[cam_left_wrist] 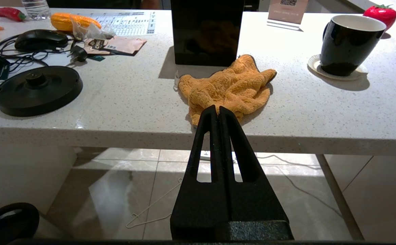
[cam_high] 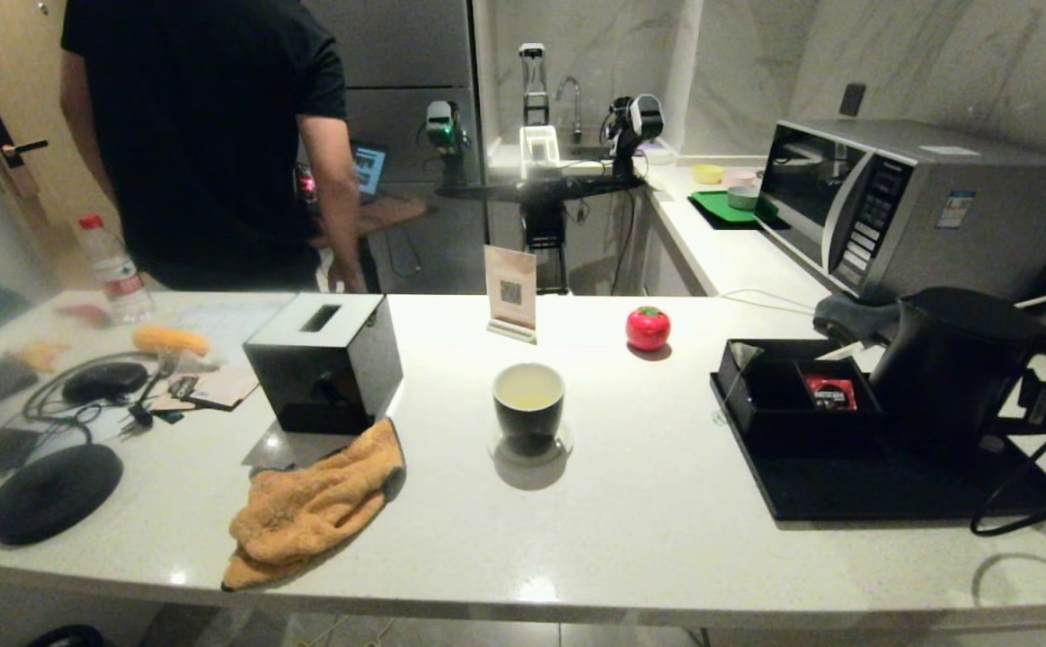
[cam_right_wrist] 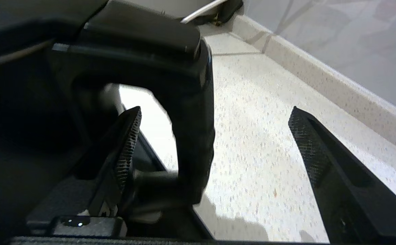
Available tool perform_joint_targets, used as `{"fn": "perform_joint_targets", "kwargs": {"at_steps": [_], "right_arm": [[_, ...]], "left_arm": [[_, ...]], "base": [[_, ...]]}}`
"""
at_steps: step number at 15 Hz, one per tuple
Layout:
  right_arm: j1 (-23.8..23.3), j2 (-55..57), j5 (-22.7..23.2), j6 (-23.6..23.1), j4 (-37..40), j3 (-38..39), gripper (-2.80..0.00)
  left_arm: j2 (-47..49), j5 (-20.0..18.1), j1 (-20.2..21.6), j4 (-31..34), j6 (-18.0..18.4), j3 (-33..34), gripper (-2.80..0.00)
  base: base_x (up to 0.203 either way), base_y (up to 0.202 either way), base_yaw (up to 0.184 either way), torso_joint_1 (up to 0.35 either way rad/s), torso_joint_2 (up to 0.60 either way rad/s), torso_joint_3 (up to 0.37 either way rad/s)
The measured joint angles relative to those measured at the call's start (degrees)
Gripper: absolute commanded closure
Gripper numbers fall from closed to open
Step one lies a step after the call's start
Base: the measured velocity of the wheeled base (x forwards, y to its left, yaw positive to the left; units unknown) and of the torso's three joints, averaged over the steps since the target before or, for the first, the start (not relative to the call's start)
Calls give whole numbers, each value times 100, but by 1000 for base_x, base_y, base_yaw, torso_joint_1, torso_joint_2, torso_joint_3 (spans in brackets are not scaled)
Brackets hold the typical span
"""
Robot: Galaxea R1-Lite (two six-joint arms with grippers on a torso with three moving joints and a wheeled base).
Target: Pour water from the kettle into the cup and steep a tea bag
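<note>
black kettle (cam_high: 950, 359) handle (cam_right_wrist: 187, 112) stands upright between the right claw's (cam_right_wrist: 215, 146) wide-open, empty fingers, while the left claw (cam_left_wrist: 217, 114), shut and empty, is held level in front of the table (cam_high: 649, 503).

My cup (cam_high: 528, 402) was black outside and white inside, its water (cam_high: 528, 399) pale yellowish. The kettle (cam_high: 952, 359) and tray (cam_high: 882, 490) were matte black. The surface (cam_high: 649, 503) was white with fine speckles, the towel (cam_high: 312, 503) orange, the tomato (cam_high: 648, 327) red. My pincers' pads (cam_right_wrist: 128, 149) bore a black cross-hatched texture.
</note>
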Motion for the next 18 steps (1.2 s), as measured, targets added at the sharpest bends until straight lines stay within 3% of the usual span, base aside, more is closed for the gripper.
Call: {"fn": "perform_joint_targets", "kwargs": {"at_steps": [8, 13, 14, 18], "right_arm": [[-44, -658, 0, -176, 114, 1153, -280], [-99, -1270, 9, -311, 719, 1635, -280], [-105, -1415, 9, -320, 894, 1744, 0], [-112, -2007, 44, -493, 1590, 2081, 0]], "left_arm": [[-1, -2, 2, 0, 0, -2, 0], [0, -2, 0, 0, 0, -2, 0], [0, -2, 0, 0, 2, -2, 0], [0, 0, 0, 0, 0, -2, 0]], "base": [[0, 0, 0, 0, 0, 0], [0, 0, 0, 0, 0, 0], [0, 0, 0, 0, 0, 0], [0, 0, 0, 0, 0, 0]]}}
